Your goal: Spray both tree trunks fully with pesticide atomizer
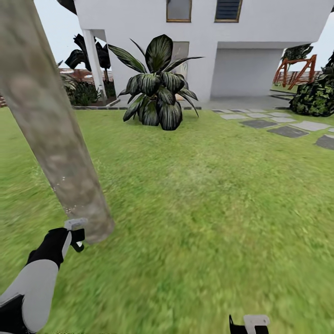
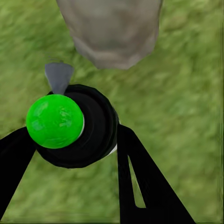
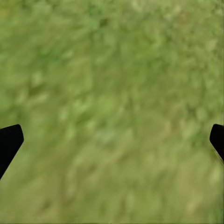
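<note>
Green lawn (image 1: 208,195) spreads from the robot to a white house (image 1: 208,41), with a broad dark-leaved plant (image 1: 157,86) before its wall and grey stepping stones (image 1: 287,127) off to the right. From the head view, a thick mottled beige-grey tree trunk (image 1: 44,116) leans across the left side, its base meeting the grass just beside the left gripper (image 1: 74,234). Only the left wrist view makes the grip plain: the two black fingers (image 2: 140,177) are clamped on the pesticide atomizer (image 2: 74,123), a black round body with a bright green cap and a grey nozzle aimed at the trunk's foot close ahead. Over bare grass, the right wrist view catches the right gripper (image 3: 112,140) with its fingertips (image 3: 9,140) spread wide apart, holding nothing; the head view catches just its tip at the bottom edge.
</note>
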Controlling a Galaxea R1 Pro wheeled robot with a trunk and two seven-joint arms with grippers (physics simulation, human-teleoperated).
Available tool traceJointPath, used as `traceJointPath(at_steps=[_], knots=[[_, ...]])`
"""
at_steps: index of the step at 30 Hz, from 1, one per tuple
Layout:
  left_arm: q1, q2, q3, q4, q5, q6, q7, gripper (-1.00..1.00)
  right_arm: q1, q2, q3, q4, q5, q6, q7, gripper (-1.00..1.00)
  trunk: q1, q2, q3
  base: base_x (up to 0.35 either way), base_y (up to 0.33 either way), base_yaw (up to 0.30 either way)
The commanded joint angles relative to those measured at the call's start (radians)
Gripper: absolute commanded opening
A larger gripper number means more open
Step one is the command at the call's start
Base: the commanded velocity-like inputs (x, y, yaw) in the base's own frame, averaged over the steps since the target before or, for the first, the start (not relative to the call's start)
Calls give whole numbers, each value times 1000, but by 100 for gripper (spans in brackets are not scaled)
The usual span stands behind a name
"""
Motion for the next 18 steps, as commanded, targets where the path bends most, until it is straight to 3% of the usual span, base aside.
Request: traceJointPath(at_steps=[1, 9, 14, 16, 18], knots=[[0, -3, -1, 10, -3, -2, 0, -100, 0, 0, 0, 0, 0, 0, 0, 100, 0, 0, 0, 152, -252, 254], [-19, -3, -11, 12, -7, -14, 0, -100, 0, 0, 0, 0, 0, 0, 0, 100, 0, 0, 0, 32, -40, 253], [-63, -2, -13, 16, -7, -5, -1, -100, 0, -1, 0, 0, 0, 0, 1, 100, 0, 0, 0, 0, 0, 46], [-95, 7, -26, 19, -9, 6, -2, -100, 0, -3, 0, 0, 0, 0, 1, 100, 0, 0, 0, 0, 0, 2], [-102, 51, -46, 13, -10, 63, -23, -100, 0, -3, 0, 0, 1, 0, 1, 100, 0, 0, 0, 0, 0, 0]])
